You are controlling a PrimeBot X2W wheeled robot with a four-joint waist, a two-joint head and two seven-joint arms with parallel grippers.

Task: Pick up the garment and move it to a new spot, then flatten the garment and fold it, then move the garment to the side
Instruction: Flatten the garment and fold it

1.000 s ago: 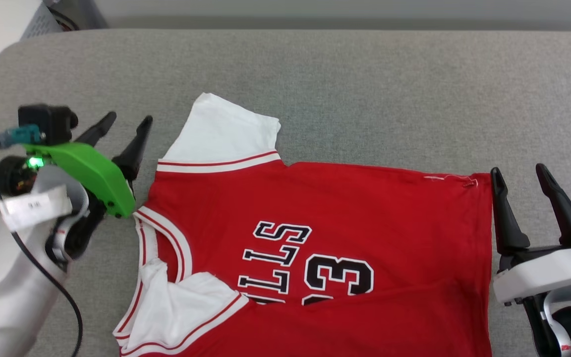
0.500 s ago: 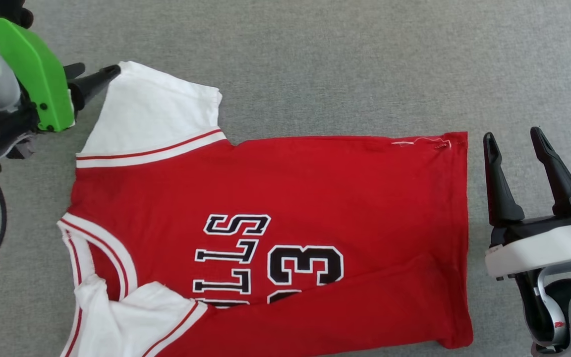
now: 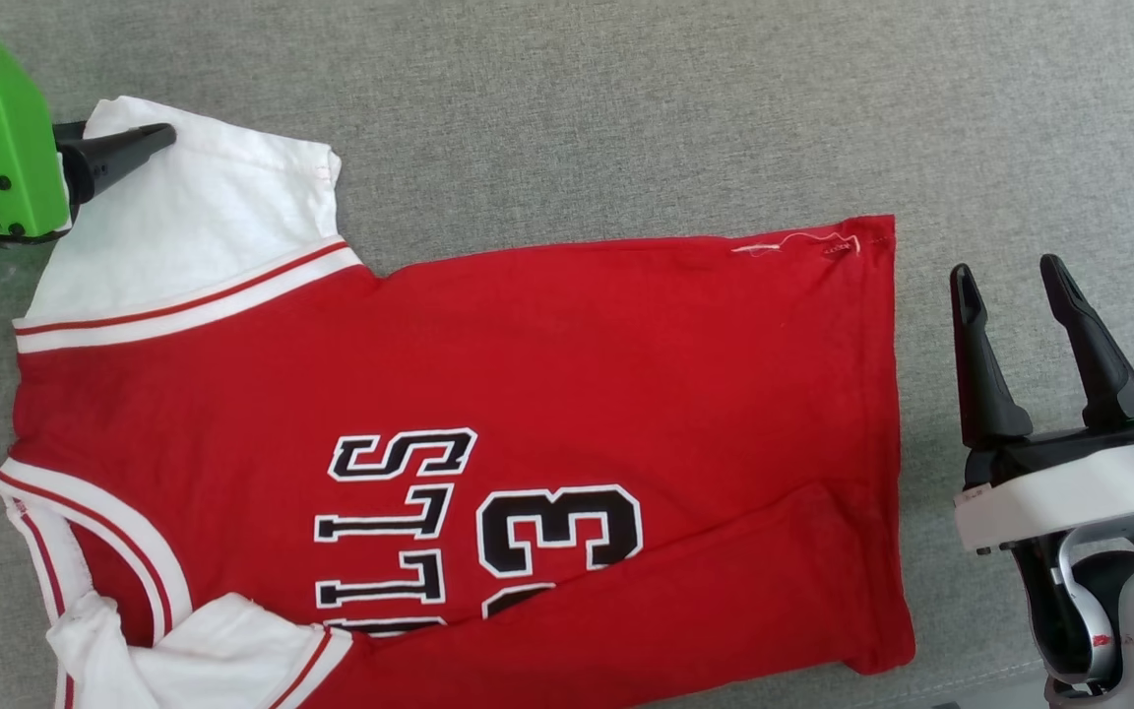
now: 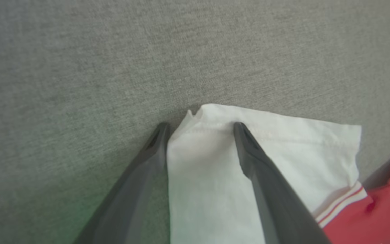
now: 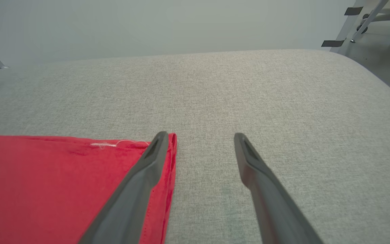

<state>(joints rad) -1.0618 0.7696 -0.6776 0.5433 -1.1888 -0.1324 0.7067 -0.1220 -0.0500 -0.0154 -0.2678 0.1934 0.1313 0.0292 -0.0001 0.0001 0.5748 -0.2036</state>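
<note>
On grey upholstery [image 3: 626, 108] lies the garment [image 3: 488, 374]. Left gripper [image 4: 200, 126], jaws parted, straddles its sleeve corner, seemingly to pinch it; right gripper [image 3: 1005, 268] hovers beside its hem, jaws apart.

the head camera looks steeply down from above onto the grey table [image 3: 626, 118], close enough that the garment [image 3: 528, 374] runs off the bottom edge. the left wrist camera sits low and very near, looking along the left tool [image 4: 200, 126] down at the table, with the corner of the white sleeve [image 4: 283, 152] between its fingers. the head view has that same sleeve at its upper left. the right wrist camera looks along the right tool [image 5: 200, 135] almost level across the table toward a pale wall [image 5: 147, 27]. it takes in the red hem corner [image 5: 172, 152], which the head view shows at its right, beside that tool.
</note>
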